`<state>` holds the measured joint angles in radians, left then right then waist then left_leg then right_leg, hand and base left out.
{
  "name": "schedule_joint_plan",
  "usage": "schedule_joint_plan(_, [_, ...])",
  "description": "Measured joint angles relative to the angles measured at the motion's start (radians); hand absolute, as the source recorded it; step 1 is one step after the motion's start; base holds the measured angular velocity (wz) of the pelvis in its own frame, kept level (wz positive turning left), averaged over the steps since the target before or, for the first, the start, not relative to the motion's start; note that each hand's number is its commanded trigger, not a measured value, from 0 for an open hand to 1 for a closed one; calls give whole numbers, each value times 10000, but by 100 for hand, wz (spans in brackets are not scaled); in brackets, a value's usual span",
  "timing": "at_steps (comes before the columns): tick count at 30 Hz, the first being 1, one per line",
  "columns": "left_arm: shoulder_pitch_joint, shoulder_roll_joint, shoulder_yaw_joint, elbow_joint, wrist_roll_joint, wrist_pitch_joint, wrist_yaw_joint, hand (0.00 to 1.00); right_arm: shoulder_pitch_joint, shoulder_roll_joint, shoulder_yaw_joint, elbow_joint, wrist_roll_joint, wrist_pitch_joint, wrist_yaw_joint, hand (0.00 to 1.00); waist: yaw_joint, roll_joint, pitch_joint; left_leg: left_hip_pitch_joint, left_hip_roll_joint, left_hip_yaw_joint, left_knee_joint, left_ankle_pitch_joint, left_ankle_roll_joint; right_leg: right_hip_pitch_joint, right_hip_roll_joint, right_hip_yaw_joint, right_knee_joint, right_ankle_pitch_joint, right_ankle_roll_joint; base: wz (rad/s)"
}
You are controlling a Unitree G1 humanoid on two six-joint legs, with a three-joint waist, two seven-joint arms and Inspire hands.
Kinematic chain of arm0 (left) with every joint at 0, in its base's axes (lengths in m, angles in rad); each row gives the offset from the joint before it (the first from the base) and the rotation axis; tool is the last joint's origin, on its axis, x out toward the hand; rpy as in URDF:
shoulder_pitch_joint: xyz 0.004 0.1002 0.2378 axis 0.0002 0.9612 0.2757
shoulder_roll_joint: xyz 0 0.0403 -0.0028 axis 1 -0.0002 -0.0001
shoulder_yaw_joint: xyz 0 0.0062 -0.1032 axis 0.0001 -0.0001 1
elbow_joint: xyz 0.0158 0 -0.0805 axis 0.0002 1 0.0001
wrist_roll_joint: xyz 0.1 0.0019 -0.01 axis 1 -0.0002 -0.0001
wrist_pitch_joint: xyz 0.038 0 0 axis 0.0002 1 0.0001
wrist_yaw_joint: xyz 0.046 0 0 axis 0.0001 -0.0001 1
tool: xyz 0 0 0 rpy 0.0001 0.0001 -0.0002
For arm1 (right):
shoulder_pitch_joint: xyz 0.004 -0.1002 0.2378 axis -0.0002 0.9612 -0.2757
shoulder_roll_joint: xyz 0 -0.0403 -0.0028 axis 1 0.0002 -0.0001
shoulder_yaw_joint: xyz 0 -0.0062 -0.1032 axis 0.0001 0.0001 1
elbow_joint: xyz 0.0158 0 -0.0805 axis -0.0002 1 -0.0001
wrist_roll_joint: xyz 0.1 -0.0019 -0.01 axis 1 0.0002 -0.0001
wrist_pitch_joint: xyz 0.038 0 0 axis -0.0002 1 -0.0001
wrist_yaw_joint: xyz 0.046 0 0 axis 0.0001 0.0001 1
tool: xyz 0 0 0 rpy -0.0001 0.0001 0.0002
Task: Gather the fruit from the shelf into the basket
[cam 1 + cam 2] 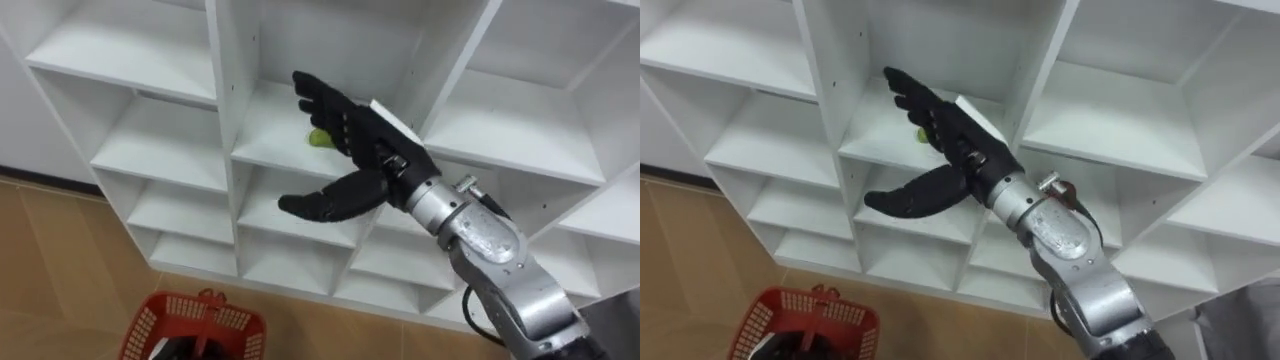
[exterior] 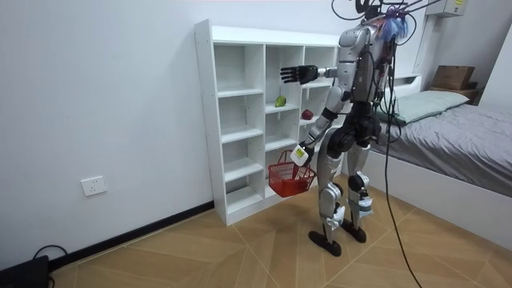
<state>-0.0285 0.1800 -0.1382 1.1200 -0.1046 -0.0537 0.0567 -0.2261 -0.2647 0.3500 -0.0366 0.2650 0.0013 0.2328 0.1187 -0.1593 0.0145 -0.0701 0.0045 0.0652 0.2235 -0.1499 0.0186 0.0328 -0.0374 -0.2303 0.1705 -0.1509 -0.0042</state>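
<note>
A small green fruit [image 1: 318,138] lies on a shelf in the middle column of the white closet [image 1: 224,90], at about waist height. My right hand [image 1: 345,125] is stretched out just in front of it, open, fingers straight and thumb spread below, partly covering the fruit. A red fruit [image 2: 306,114] sits on a shelf one column to the right. Low at my side, my left hand [image 2: 302,154] is shut on the handle of a red basket [image 2: 290,180], whose rim [image 1: 190,312] shows at the bottom left.
The closet [image 2: 206,120] stands against a white wall, and its other compartments look bare. I stand close in front of it on a wood floor. A bed [image 2: 456,132] lies behind me at the room view's right, with a cardboard box [image 2: 452,76] beyond it.
</note>
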Motion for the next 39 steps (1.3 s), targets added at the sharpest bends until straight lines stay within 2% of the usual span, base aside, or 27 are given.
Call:
schedule_joint_plan(2, [27,91,18,4,4,-1,-32,100,-334,-82,-75,-2,1,-54,-232,0,45,-102,53,133,0,-43,7,-3,-6,154,3,-37,-5,0,0,6])
schedule_joint_plan(6, [21,134,265,-1,346,-11,16,100,-473,-98,-382,43,-31,-362,-597,0,191,-272,106,89,13,-151,155,-66,-23,222,28,-118,0,0,0,6])
schedule_joint_plan(9, [23,136,293,-2,776,-8,36,100,-618,-95,-459,499,-116,-523,-987,0,306,-454,95,-12,10,-183,226,-67,-22,222,26,-171,12,5,-8,6])
schedule_joint_plan(11, [13,135,292,-7,863,1,-1,100,-1063,-94,-481,1103,-265,-525,-1313,0,302,-481,104,-169,16,-243,374,-83,-2,153,29,-186,5,24,-35,7])
schedule_joint_plan(18, [-33,279,255,-19,1186,25,-39,100,-1318,-95,-576,2009,-338,-581,-2156,0,414,-570,68,-418,-4,-420,530,-106,13,-5,32,-369,7,77,-51,6])
schedule_joint_plan(20, [-115,358,234,-20,1208,28,-61,100,-1743,-100,-580,2975,-352,-657,-2425,0,513,-657,109,-435,-5,-455,536,-97,2,-6,32,-427,7,77,-51,5])
schedule_joint_plan(22, [-166,411,230,-20,1213,57,-105,100,-2111,-131,-575,3714,-380,-654,-2628,0,537,-703,134,-553,-1,-538,651,-97,-3,-32,47,-492,8,77,-51,11])
schedule_joint_plan(26, [-268,419,218,-20,1176,140,-202,100,-2671,-156,-532,4590,-551,-648,-2944,0,581,-763,121,-891,1,-660,872,-120,2,-189,49,-752,7,85,-61,15])
schedule_joint_plan(33, [-285,438,147,-152,1163,334,-182,100,-2841,-158,21,5652,-796,-637,-3064,0,802,-816,124,-944,-25,-731,872,-129,14,-216,33,-792,-1,82,-56,2])
schedule_joint_plan(39, [-287,427,152,-152,1169,503,-189,100,-2870,-184,261,6373,-818,-276,-2818,0,809,-889,118,-982,-28,-736,880,-128,14,-242,39,-785,0,82,-56,0])
